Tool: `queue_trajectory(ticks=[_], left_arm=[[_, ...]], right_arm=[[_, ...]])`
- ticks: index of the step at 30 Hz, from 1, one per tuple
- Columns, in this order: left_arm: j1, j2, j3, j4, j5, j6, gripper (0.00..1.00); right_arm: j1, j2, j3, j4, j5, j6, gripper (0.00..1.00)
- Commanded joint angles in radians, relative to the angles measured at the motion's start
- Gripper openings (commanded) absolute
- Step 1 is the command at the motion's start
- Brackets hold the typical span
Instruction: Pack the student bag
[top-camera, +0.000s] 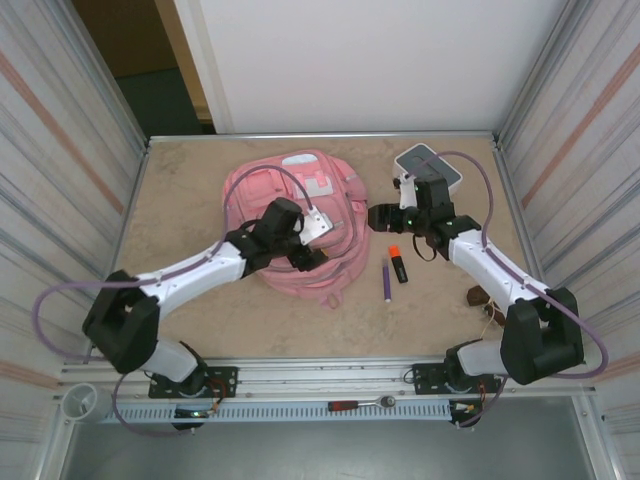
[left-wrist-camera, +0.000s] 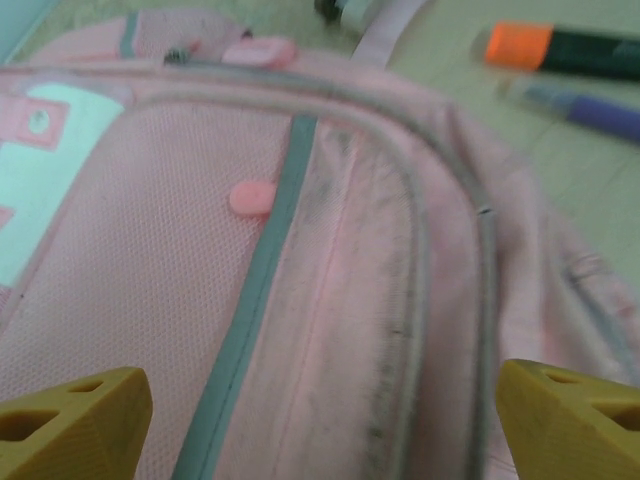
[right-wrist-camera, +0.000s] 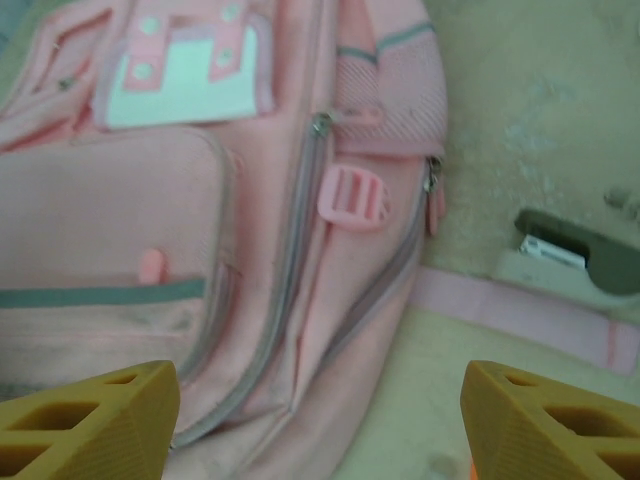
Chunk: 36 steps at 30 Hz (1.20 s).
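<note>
The large soft pink fabric backpack (top-camera: 335, 270) is lying flat near the middle of the beige, stone-patterned tabletop (top-camera: 180, 200), slightly towards the far side, with its zipped front pockets facing up and its small white patch (right-wrist-camera: 180, 85) towards the far end.

The left tool (left-wrist-camera: 320, 430) is hanging over the near part of the backpack. Its 2 yellow fingertips (left-wrist-camera: 70, 420) are standing wide apart with nothing gripped between them. Beneath them a grey zip line and curved seams are running across the pink fabric.

The right tool (right-wrist-camera: 320, 420) is hovering at the backpack's right edge. Its jaws are also spread wide and holding nothing. Its camera is looking along the side zips, a ribbed pink plastic buckle (right-wrist-camera: 352, 197) and a pink strap (right-wrist-camera: 510, 310) lying on the tabletop.

To the right of the backpack, an orange-capped black highlighter (top-camera: 398, 264) and a slim purple pen (top-camera: 386, 281) are lying side by side on the tabletop, close together. A white-and-grey rectangular box (top-camera: 432, 165) is sitting at the far right, just beyond the right arm.
</note>
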Motion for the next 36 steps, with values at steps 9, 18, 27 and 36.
queue_trajectory(ticks=[9, 18, 27, 36], left_arm=[[0.077, 0.034, 0.107, -0.107, -0.011, 0.055, 0.67], [0.133, 0.044, 0.124, -0.118, 0.106, 0.011, 0.39], [0.147, -0.026, 0.101, -0.067, 0.106, -0.078, 0.00], [0.152, -0.090, 0.038, 0.047, 0.148, -0.128, 0.00]], right_arm=[[-0.007, -0.013, -0.034, -0.021, 0.004, 0.033, 0.73], [-0.006, 0.030, -0.048, -0.065, 0.049, 0.080, 0.71], [0.123, 0.015, -0.118, -0.227, 0.233, 0.097, 0.68], [0.164, 0.063, -0.206, -0.190, 0.282, 0.203, 0.54]])
